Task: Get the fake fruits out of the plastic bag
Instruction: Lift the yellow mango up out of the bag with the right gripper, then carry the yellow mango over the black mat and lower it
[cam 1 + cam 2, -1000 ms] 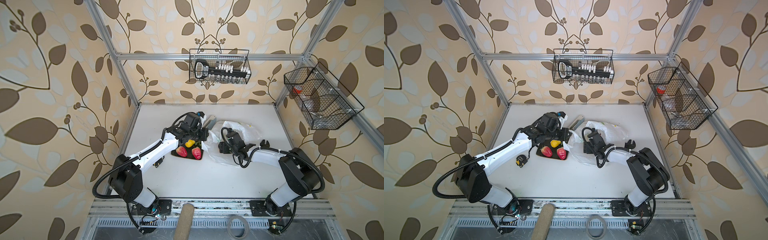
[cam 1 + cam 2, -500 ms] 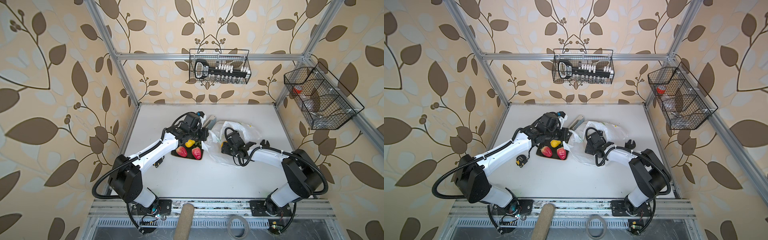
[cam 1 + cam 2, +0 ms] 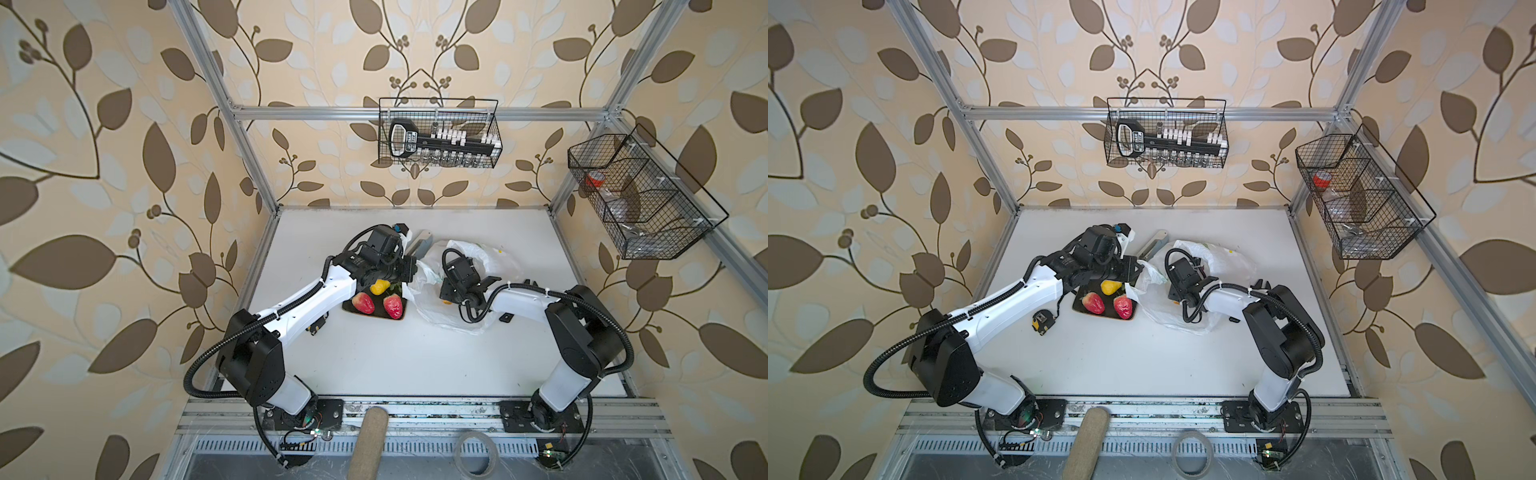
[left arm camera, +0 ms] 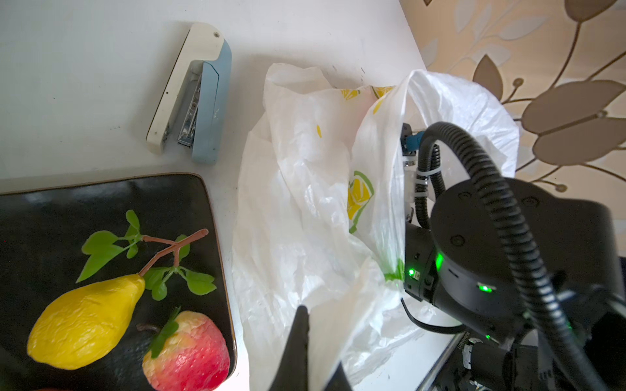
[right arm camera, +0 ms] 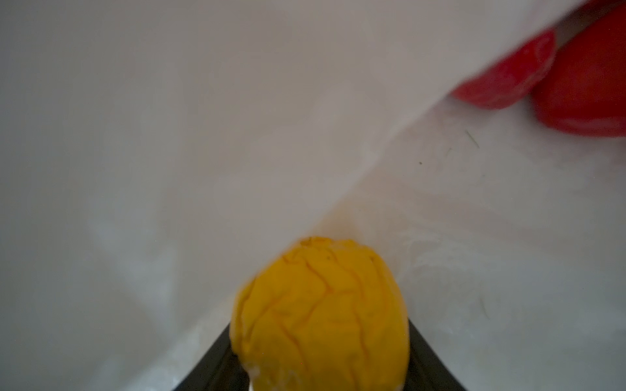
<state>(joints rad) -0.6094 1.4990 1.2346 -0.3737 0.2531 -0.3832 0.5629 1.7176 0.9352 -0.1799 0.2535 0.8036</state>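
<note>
Right tool, hidden part: in both top views it sits right of centre under its own black wrist, inside the mouth of the plastic bag point(image 3: 492, 262), so no fingers show there.
Right tool, state: in the right wrist view the right tool point(image 5: 320, 348) has a dark finger on each side of a wrinkled yellow fruit point(image 5: 320, 301). The fruit covers both tips, so I cannot tell whether they press it or only flank it.
Blur: that view is soft. Two red fruits point(image 5: 508, 78) are half covered by white film and cut by the frame edge. Whether they lie inside the bag cannot be told.
Left tool: the left tool point(image 4: 318, 342) is pressed together on a fold of the bag's rim. Its fingers are cut off by the frame edge.
Stapler: the stapler point(image 3: 1152, 245), above centre in both top views, is partly hidden behind the left wrist.
Bag, look: thin, crinkled, translucent white with yellow-and-green lemon print.
Bag, place: centre-right on the counter point(image 3: 374, 365), just right of the plate point(image 4: 101, 203), with its mouth raised around the right wrist.
Fruits already out: on the dark plate lie a yellow pear point(image 4: 84, 321) with a brown twig and green leaves, and two strawberries point(image 3: 363, 302).
</note>
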